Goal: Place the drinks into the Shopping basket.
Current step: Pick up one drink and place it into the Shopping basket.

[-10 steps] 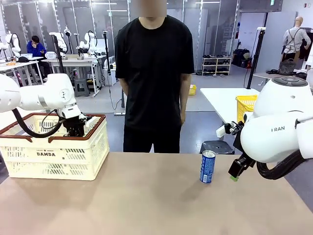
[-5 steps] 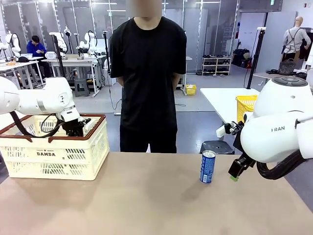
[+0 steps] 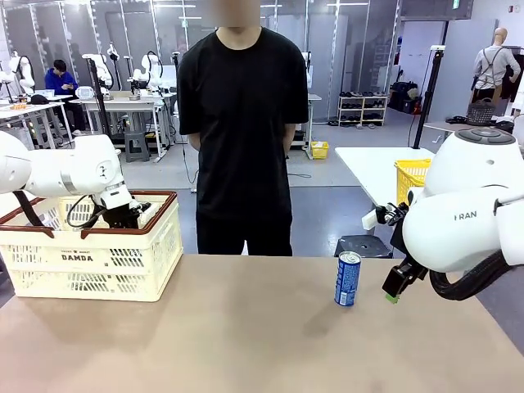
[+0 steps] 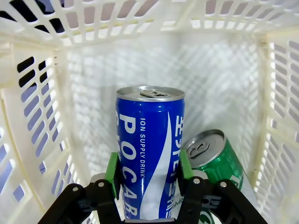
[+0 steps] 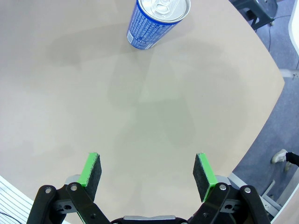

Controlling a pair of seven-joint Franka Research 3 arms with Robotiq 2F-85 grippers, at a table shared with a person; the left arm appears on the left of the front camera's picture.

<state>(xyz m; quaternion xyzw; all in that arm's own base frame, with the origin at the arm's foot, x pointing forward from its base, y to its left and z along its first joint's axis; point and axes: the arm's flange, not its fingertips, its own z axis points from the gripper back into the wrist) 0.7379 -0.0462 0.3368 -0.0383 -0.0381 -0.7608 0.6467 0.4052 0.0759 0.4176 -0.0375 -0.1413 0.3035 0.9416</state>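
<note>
My left gripper (image 4: 147, 175) is shut on a blue can with white lettering (image 4: 148, 149), held upright inside the cream slotted Shopping basket (image 4: 42, 140). A green can (image 4: 212, 156) lies tilted in the basket just beside it. From the front, the basket (image 3: 90, 260) stands at the table's left with my left gripper (image 3: 124, 214) lowered into it. Another blue can (image 3: 348, 279) stands upright right of the table's centre; it also appears as the blue can (image 5: 156, 21) at the top of the right wrist view. My right gripper (image 5: 148, 175) hangs open over bare table, right of that can.
A person in black stands behind the table's far edge (image 3: 246, 255), hands behind the back. A yellow mesh basket (image 3: 409, 176) sits on another table at the back right. The tabletop (image 3: 246, 327) between basket and can is bare.
My left arm has shifted slightly left and lower into the basket with the blue can. The person has stepped a little to the left. My right arm has not moved.
</note>
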